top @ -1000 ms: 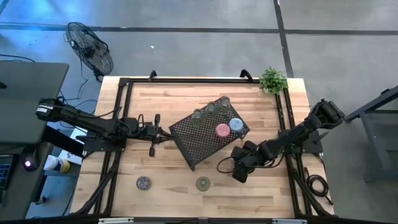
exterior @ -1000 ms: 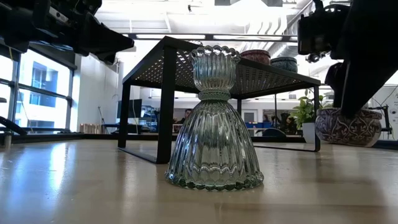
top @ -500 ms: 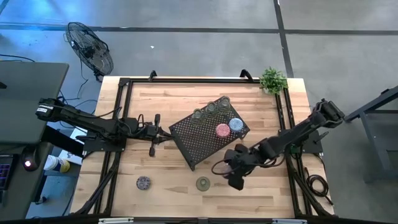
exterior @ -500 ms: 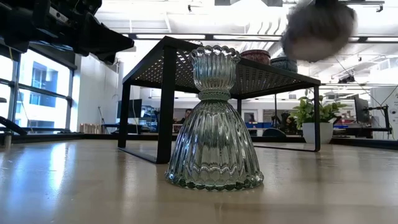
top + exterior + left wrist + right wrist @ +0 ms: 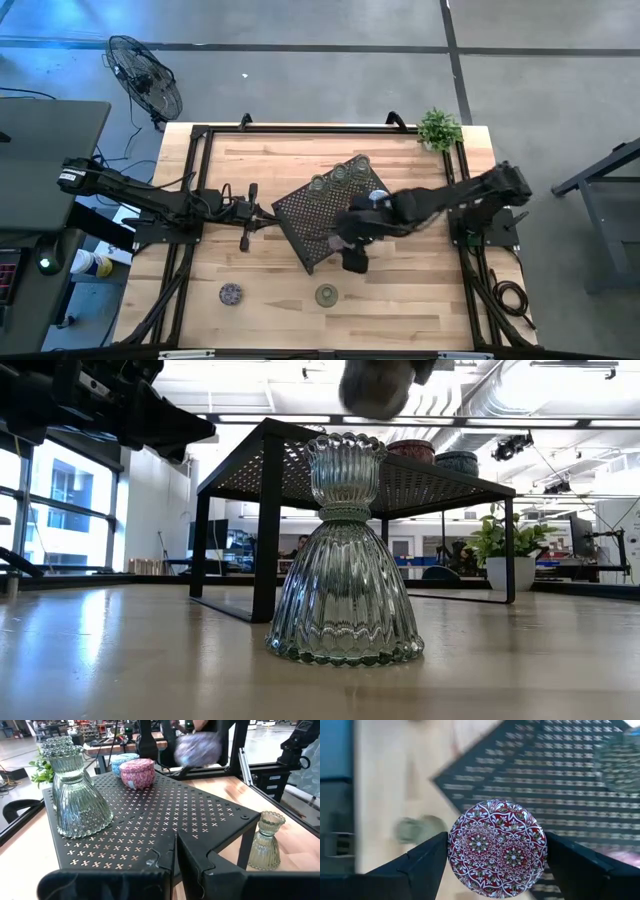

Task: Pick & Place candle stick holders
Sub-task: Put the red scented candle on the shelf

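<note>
— Starting with the biggest things, what is seen?
— A wooden table [image 5: 270,170] is seen, with a black mesh tray [image 5: 318,222] standing raised on legs near its middle. A small potted plant [image 5: 438,128] is set at the far right corner.

— Where are the arms placed?
— The left gripper [image 5: 247,214] is held raised beside the tray's left corner, fingers pressed together on nothing. The right gripper [image 5: 357,250] is stretched over the tray's near right edge.

— Is anything carried?
— Yes. A round holder with a red patterned top [image 5: 497,847] is clamped between the right fingers [image 5: 422,865], above the mesh.

— And the other holders?
— Three clear ones [image 5: 339,174] are lined along the tray's far edge, with a pink one [image 5: 136,772] and a blue one [image 5: 121,761] nearby. On the tabletop, a clear one [image 5: 326,295] and a purple one [image 5: 230,293] are left near the front edge, apart from each other.
</note>
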{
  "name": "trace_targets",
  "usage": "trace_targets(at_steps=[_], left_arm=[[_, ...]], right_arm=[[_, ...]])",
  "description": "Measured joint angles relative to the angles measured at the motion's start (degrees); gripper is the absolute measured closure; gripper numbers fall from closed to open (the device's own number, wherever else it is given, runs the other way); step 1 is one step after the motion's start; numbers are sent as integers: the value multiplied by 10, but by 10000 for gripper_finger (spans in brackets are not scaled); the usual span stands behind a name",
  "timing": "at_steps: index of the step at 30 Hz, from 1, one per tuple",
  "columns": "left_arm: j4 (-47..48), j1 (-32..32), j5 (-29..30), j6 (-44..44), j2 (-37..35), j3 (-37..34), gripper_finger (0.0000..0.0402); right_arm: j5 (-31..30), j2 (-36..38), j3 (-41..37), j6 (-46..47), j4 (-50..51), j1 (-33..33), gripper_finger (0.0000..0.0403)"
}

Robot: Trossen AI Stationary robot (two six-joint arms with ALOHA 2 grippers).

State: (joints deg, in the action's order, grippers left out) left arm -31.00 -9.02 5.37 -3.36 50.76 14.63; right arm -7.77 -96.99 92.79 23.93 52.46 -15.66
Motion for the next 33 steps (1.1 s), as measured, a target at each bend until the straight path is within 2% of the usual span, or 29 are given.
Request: trace_targets(at_steps=[3, 8, 16, 33], left_arm=[[0, 0, 0, 0, 0, 0, 390], [8, 0, 0, 0, 0, 0, 390], [9, 0, 0, 0, 0, 0, 390], [11, 0, -1, 0, 0, 0, 390]], right_arm=[[10, -34, 32, -34, 37, 28, 97], [37, -62, 54, -66, 43, 49, 97], [22, -62, 55, -87, 54, 65, 114], [25, -62, 37, -110, 29, 78, 102]])
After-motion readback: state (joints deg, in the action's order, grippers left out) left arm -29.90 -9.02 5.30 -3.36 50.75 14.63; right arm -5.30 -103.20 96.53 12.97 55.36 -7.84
